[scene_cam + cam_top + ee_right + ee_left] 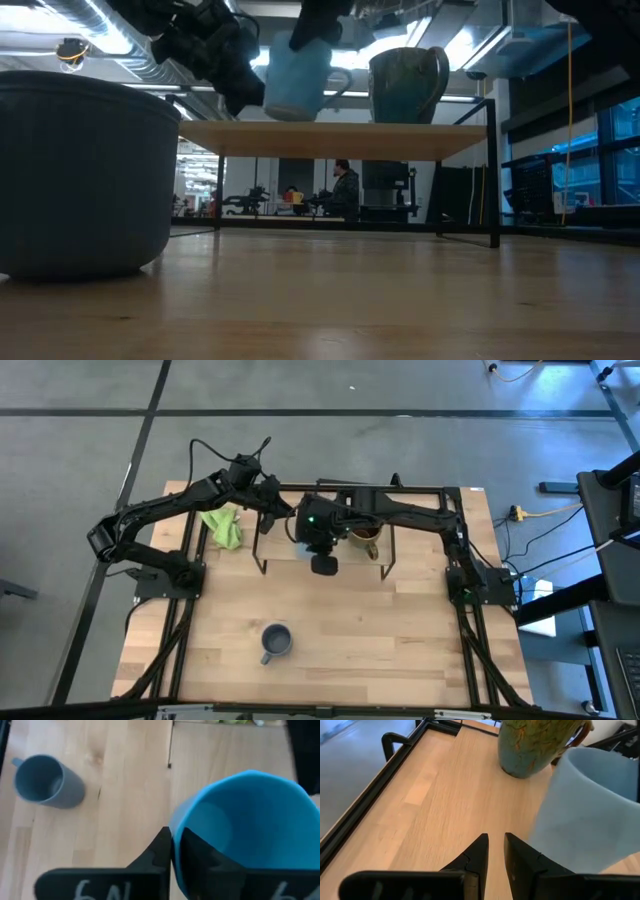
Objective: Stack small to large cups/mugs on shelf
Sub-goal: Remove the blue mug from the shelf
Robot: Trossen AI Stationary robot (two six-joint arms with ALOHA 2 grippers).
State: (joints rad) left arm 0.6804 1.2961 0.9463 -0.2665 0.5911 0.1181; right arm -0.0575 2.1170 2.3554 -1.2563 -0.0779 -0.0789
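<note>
Right claw clamped on sky-blue mug rim, mug lifted just above shelf — brown-olive mug already on shelf beside it. Grey-blue mug on counter, well away. Left claw nearly together, empty, just beside sky-blue mug.

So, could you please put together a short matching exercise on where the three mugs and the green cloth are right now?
Things:
1. grey-blue mug
2. sky-blue mug
3. brown-olive mug
4. green cloth

Places:
A. standing on the shelf, free of any gripper
B. on the tabletop in front of the shelf
C. lying under the left arm
D. tilted, rim pinched in the right gripper

Pairs: 1-B, 2-D, 3-A, 4-C
</note>
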